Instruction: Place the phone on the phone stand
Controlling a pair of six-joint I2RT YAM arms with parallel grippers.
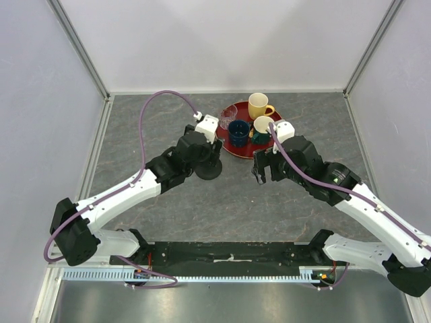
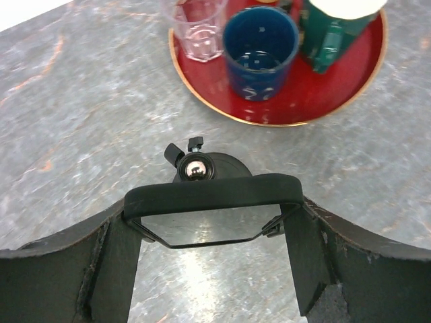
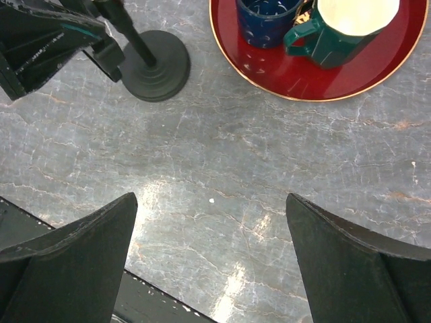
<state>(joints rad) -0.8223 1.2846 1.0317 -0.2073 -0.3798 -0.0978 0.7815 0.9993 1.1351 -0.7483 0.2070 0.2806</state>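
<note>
Black phone (image 2: pixel 212 193) is clamped crosswise in the left claw (image 2: pixel 212 229), phone stand (image 2: pixel 196 169) just beyond its far edge; right claw (image 3: pixel 210 202) stands apart, empty.

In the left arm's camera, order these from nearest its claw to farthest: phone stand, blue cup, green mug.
1. phone stand, just beyond the left gripper.
2. blue cup, on the tray's near side.
3. green mug, farther right on it.
</note>
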